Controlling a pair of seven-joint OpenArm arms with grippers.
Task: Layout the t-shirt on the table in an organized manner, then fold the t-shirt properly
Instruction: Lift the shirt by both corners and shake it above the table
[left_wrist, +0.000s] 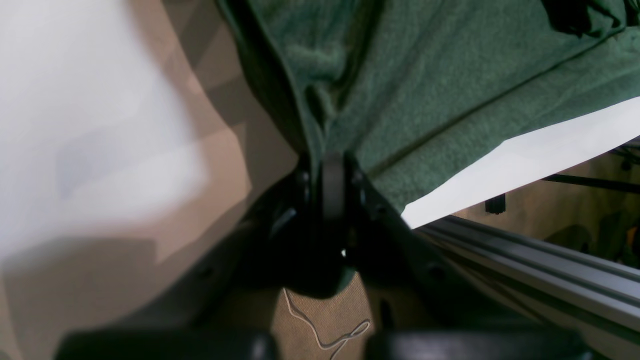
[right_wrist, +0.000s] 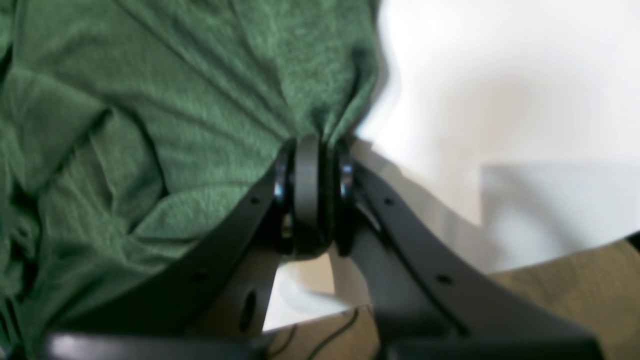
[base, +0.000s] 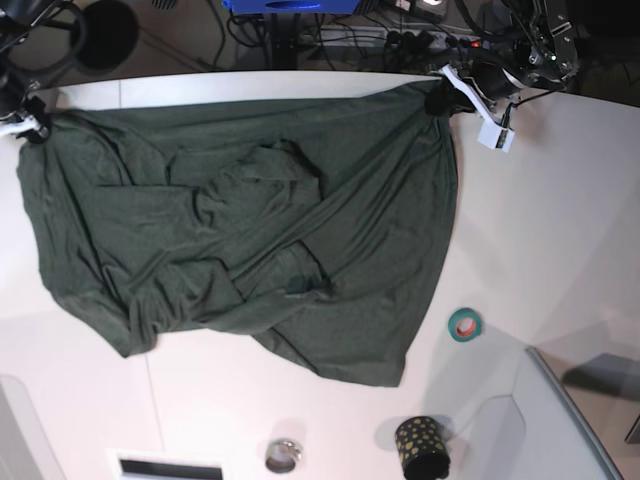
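Note:
The dark green t-shirt (base: 250, 230) lies spread but rumpled across the white table (base: 540, 230), with bunched folds in its middle. At the far right corner of the cloth, my left gripper (base: 438, 102) is shut on it. In the left wrist view the fabric (left_wrist: 425, 75) gathers into the closed left gripper (left_wrist: 332, 155) above the table edge (left_wrist: 525, 160). My right gripper (base: 35, 128) holds the far left corner. The right wrist view shows the right gripper (right_wrist: 310, 142) pinched on a puckered edge of the t-shirt (right_wrist: 175, 100) beside the bare table (right_wrist: 500, 100).
A teal tape roll (base: 463, 324) lies right of the shirt's hem. A black cup with gold dots (base: 422, 445) and a small metal ring (base: 284, 455) sit near the front edge. A grey bin corner (base: 570, 410) stands front right. An aluminium rail (left_wrist: 540, 265) runs under the table edge.

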